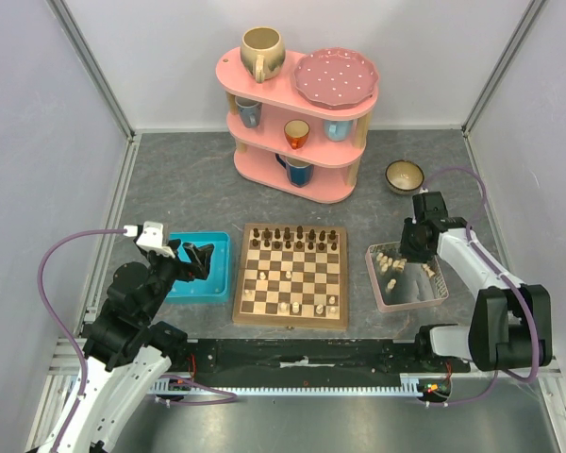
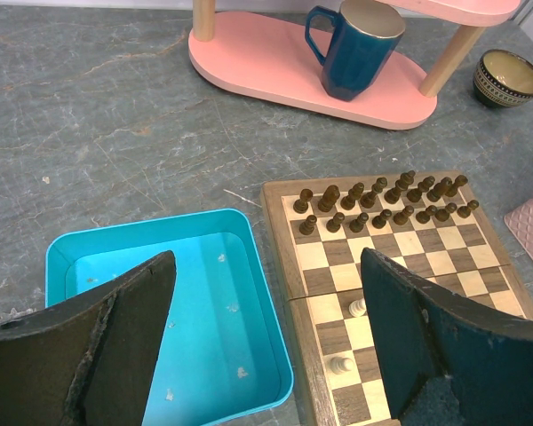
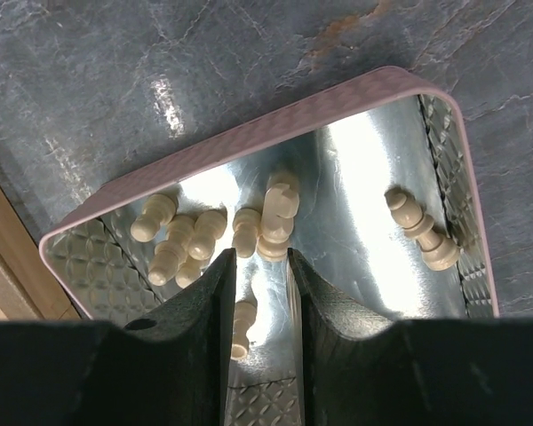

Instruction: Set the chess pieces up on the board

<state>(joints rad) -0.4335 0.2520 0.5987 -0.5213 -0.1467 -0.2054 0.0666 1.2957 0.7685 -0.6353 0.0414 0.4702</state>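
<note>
The board lies mid-table, with dark chessmen on its two far rows and a few cream chess pieces on its near rows. More cream chess pieces lie loose in the clear pink-rimmed tray to the board's right. My right gripper is down inside that tray, jaws narrowed to a slim gap. One cream piece lies in that gap against the left finger, and others sit at the tips. Whether anything is clamped does not show. My left gripper hangs wide open and holds nothing, over the turquoise tray's right edge.
The turquoise tray sits left of the board. A pink three-tier shelf with mugs and a plate stands behind the board, and a small bowl is at the back right. Walls close in on both sides.
</note>
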